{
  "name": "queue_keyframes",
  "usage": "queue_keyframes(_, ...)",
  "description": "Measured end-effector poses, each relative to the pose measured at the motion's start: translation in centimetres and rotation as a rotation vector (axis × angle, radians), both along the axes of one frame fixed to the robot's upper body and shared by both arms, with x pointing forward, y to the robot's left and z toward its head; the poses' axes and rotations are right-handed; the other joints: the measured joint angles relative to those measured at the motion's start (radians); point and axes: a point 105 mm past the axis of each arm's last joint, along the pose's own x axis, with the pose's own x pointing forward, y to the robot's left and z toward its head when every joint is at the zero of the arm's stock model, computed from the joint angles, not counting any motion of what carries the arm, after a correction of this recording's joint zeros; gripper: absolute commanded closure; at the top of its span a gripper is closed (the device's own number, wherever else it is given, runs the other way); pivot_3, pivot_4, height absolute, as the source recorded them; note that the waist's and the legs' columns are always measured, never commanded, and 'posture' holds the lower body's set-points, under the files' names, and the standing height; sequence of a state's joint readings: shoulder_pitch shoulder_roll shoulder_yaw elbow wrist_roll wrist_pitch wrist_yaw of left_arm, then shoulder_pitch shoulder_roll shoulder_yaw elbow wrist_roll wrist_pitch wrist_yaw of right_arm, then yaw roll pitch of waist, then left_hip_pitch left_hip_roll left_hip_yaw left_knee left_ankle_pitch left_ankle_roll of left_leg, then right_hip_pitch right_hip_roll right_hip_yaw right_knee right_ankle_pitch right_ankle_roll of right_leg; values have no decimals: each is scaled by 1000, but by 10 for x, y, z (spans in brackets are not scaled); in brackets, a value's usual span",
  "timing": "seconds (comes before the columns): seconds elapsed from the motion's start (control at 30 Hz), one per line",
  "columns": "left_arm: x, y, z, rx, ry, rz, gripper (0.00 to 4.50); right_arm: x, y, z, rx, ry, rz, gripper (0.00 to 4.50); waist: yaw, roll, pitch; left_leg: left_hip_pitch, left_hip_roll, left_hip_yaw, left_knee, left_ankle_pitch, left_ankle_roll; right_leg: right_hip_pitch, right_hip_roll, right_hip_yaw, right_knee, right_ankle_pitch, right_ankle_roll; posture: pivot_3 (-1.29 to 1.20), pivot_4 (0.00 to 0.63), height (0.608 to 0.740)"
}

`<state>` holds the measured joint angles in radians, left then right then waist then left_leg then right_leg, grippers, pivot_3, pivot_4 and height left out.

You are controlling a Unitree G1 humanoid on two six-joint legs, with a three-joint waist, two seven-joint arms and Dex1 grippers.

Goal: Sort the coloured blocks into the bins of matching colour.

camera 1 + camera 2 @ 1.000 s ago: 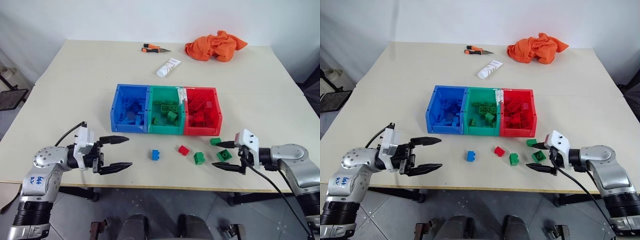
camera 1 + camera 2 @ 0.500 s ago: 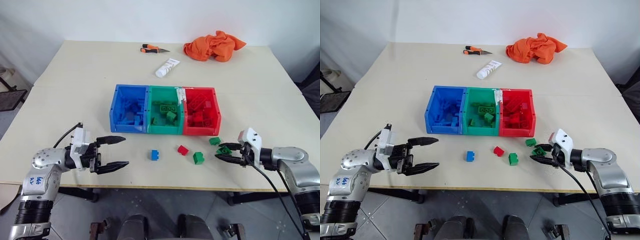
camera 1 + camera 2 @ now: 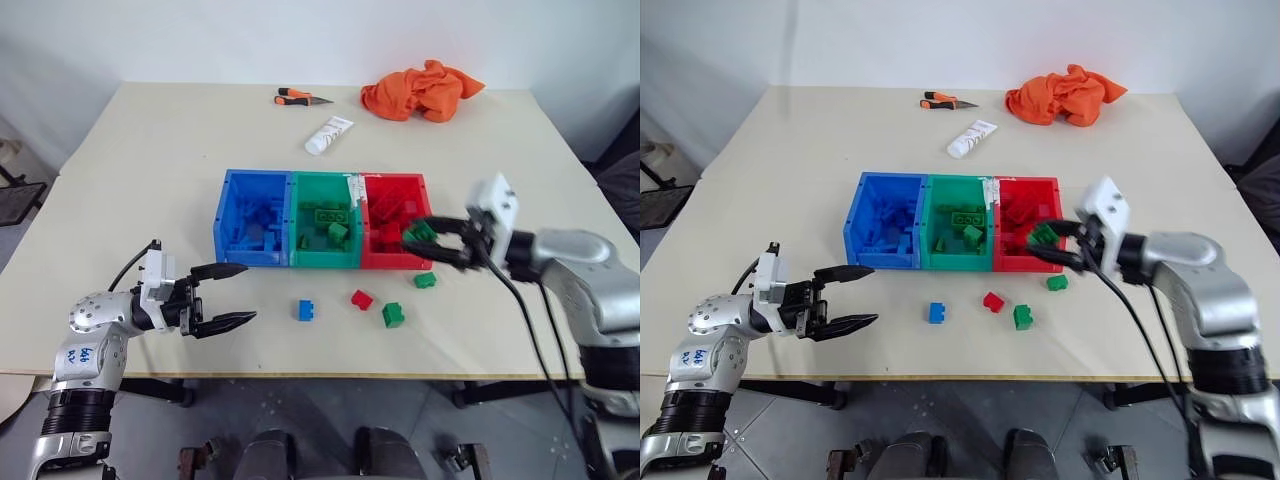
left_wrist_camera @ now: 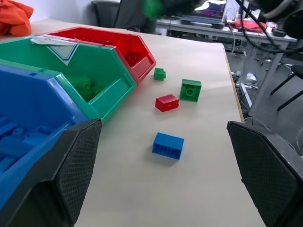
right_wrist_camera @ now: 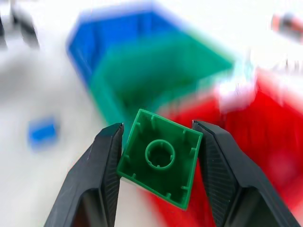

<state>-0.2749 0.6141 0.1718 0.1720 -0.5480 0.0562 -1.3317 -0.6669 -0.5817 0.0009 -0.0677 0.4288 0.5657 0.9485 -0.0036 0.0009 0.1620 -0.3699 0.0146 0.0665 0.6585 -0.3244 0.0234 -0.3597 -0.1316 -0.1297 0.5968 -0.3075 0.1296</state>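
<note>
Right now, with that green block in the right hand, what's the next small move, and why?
Probably carry the right hand a little further toward the robot's left, over the green bin, before releasing. The green block is clamped between its fingers but hangs above the red bin, the wrong colour.

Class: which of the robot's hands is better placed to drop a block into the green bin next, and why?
The right hand: it grips a green block above the red bin, beside the green bin. The left hand is open, empty, further off.
</note>
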Motion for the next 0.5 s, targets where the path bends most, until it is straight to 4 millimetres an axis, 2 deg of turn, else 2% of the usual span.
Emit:
queue_keyframes(0.1, 3, -2, 1, -5, -29, -4, 0, 25, 34, 1, 35, -20, 22, 2567, -5, 0, 0, 0, -1, 0, 0, 0, 0, -2, -1, 0, 4, 0, 0, 0, 150, 740)
queue_keyframes(0.17, 6, -1, 2, -4, -56, 12, 0, 39, 49, 0, 47, -27, 15, 2567, -3, 0, 0, 0, -1, -1, 1, 0, 0, -2, -1, 0, 7, 0, 0, 0, 150, 740)
queue_keyframes(0.3, 11, -3, 4, -25, -109, 30, 0, 64, 66, -6, 56, -34, -24, 1274, -2, 0, 0, -1, -2, -3, 2, 0, 1, -2, -2, 0, 9, 0, 0, 0, 150, 740)
queue_keyframes(0.43, 5, -2, 2, -4, -111, -12, 0, 73, 77, -6, 51, -55, -23, 13, -14, 0, 0, -1, -1, -3, 1, 0, 0, -3, -1, -1, 10, 0, 0, 0, 150, 740)
queue_keyframes(0.5, 2, 1, -1, 13, -98, -27, 0, 72, 79, -5, 47, -65, -12, 13, -23, 0, 0, -1, -1, -4, 1, 0, 0, -3, -1, -1, 11, 0, 0, 0, 150, 740)
